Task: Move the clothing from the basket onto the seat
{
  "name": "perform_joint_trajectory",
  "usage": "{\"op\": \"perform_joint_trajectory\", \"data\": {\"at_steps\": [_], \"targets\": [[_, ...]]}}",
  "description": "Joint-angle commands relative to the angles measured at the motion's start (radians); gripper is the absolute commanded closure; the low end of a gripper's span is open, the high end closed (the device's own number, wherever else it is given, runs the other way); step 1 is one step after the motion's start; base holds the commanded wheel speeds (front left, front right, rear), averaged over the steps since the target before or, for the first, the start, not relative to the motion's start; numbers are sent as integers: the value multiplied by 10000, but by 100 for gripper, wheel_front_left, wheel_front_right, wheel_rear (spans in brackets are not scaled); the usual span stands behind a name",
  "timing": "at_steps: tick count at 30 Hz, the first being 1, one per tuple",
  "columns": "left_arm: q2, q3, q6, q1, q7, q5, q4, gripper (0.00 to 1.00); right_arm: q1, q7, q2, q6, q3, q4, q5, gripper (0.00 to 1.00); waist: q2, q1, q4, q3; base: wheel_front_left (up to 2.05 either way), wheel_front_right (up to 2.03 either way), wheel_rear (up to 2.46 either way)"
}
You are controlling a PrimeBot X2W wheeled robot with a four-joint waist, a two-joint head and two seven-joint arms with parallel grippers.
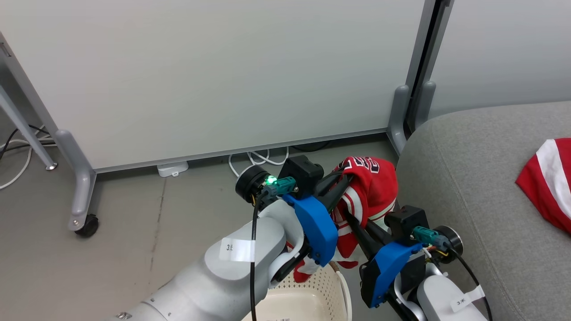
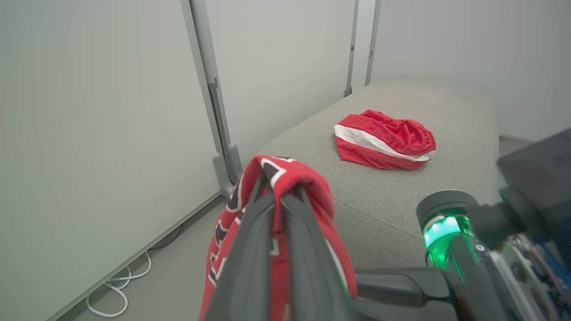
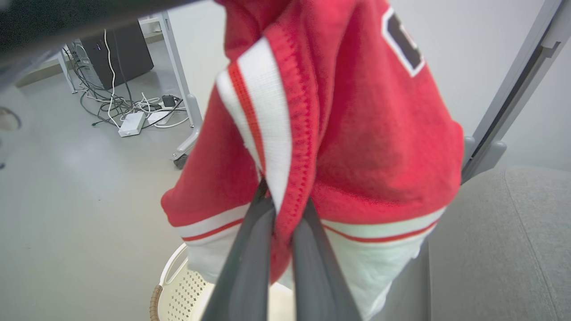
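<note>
The red jersey (image 1: 372, 191) with black-and-white lettering hangs in the air above the cream-white perforated basket (image 1: 308, 298), beside the grey seat (image 1: 482, 187). Both grippers hold it. My left gripper (image 1: 345, 180) is shut on its upper fold (image 2: 285, 178). My right gripper (image 1: 352, 218) is shut on its striped edge (image 3: 285, 196). The red shorts (image 2: 383, 140) with a white side stripe lie crumpled on the seat (image 2: 446, 116), also at the right edge of the head view (image 1: 548, 178). The basket's rim (image 3: 171, 290) lies below the hanging cloth.
A white wheeled partition (image 1: 214, 76) stands behind the basket, with its caster (image 1: 87, 225) on the grey floor. White cables (image 1: 254, 158) lie along its base. A tangle of cables and a dark box (image 3: 120, 58) sit further off on the floor.
</note>
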Motion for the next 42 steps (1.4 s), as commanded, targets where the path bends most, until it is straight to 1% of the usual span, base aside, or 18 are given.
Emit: {"op": "perform_joint_trajectory", "data": {"at_steps": [1,17,18,19,20,21,23,25,28,33,38,42], "targets": [[-5,-54,60,-179,-101,-94,40,100,-193,-95,14,1,-12,114,-56,100,0,-1,-39,-9,0,0,0],[-3,-162,96,-232,-208,-355,241,100,-295,-263,32,1,-61,245,-151,100,0,-1,-174,-26,0,0,0],[-3,-150,83,-221,-210,-363,252,97,-297,-283,31,1,-72,229,-168,100,0,-1,-180,-15,0,0,0],[-3,-149,90,-196,-225,-383,261,65,-297,-291,32,1,-77,207,-181,100,0,-1,-185,-4,0,0,0],[-3,-122,123,-162,-249,-384,280,29,-295,-304,33,1,-80,177,-178,100,0,-1,-192,11,0,0,0],[-2,-66,168,-115,-287,-344,300,0,-294,-316,34,1,-84,149,-189,100,0,-1,-199,27,0,0,0],[18,20,221,83,-308,-209,309,0,-307,-320,33,1,-106,83,-221,100,0,-1,-211,70,0,0,0],[133,344,302,311,-341,-61,131,0,-299,-330,33,1,-144,-2,-265,100,0,-1,-226,112,0,0,0],[515,1196,434,967,-344,637,-699,0,-265,-366,32,1,-238,-149,-298,100,0,-1,-242,194,0,0,0],[1170,2787,359,2652,-343,1846,-2082,0,-104,-347,33,1,-407,-427,-373,100,0,-1,-249,311,0,0,0],[1589,4427,227,4332,-343,2877,-3112,0,44,-281,33,3,-587,-667,-442,100,0,-1,-246,409,0,0,0],[1707,5523,103,5394,-344,3607,-3658,0,132,-242,33,1,-745,-829,-474,100,0,-1,-219,459,0,0,0]]}}
